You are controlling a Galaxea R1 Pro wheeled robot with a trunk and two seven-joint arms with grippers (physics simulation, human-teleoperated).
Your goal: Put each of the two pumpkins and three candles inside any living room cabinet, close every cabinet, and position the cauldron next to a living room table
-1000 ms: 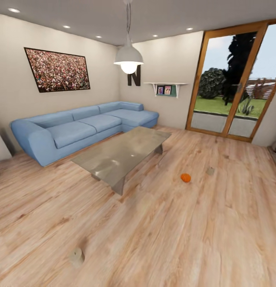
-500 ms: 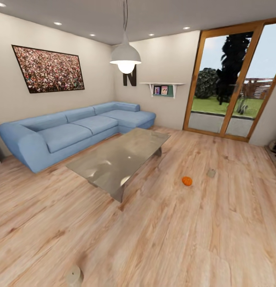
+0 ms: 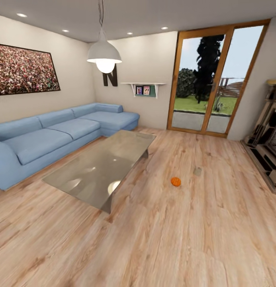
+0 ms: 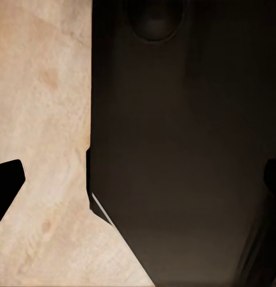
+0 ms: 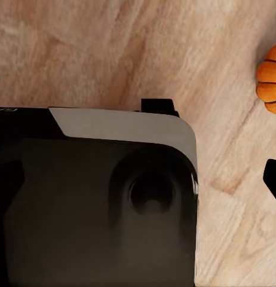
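On floor right of desk (image 3: 98, 171): pumpkin (image 3: 175, 181), candle (image 3: 197, 171) beyond; same pumpkin (image 5: 270, 81) near right pincer; pincer states indeterminable

Orange pumpkin (image 3: 175, 181) sits on plank floor beside glass table (image 3: 98, 167).

A dark robot body (image 4: 186, 155) looms over light wood floor (image 4: 42, 119).

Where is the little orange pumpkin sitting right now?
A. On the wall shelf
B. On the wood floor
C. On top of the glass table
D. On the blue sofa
B: the pumpkin sits on the bare wood floor, off to the side of the glass table and away from the blue sofa.
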